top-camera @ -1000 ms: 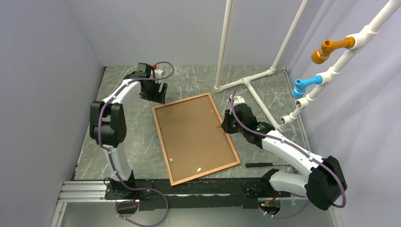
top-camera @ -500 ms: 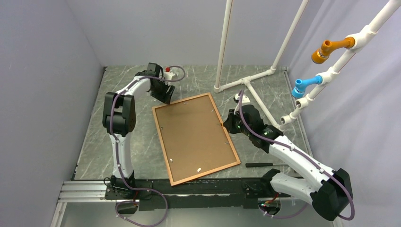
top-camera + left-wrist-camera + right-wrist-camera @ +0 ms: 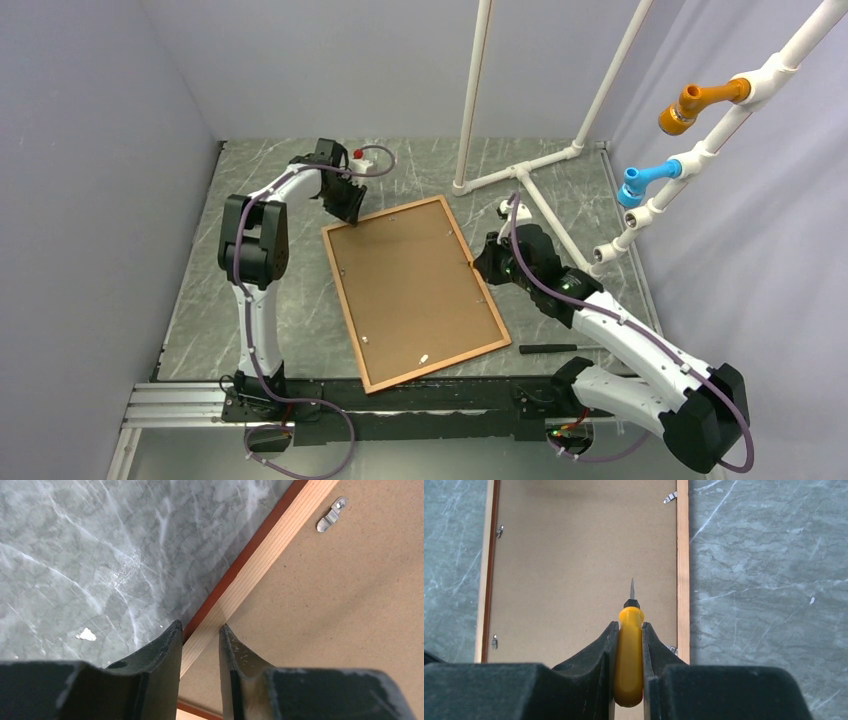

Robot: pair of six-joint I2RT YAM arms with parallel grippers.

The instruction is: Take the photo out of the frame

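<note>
The frame (image 3: pixel 343 300) lies face down on the marble table, its thin reddish-brown border around the photo's plain brown board back (image 3: pixel 410 290); the picture side is hidden. My left gripper (image 3: pixel 352 218) is at the frame's far left corner. In the left wrist view its jaws (image 3: pixel 199 626) straddle the pale wooden rail (image 3: pixel 280 532) and press on both sides, with a metal clip (image 3: pixel 330 515) beyond. My right gripper (image 3: pixel 478 265) hovers at the frame's right edge, shut on a yellow-handled screwdriver (image 3: pixel 629 650) whose tip points over the board (image 3: pixel 574 555).
A black-handled tool (image 3: pixel 560 348) lies on the table near the right arm's base. A white pipe stand (image 3: pixel 520 172) rises at the back right, with orange and blue fittings beside it. A metal clip glints white on the board near the front.
My left gripper has swung right and down from the back left onto the frame's far corner, and its jaws have closed on the rail. The right arm shifted only slightly.
</note>
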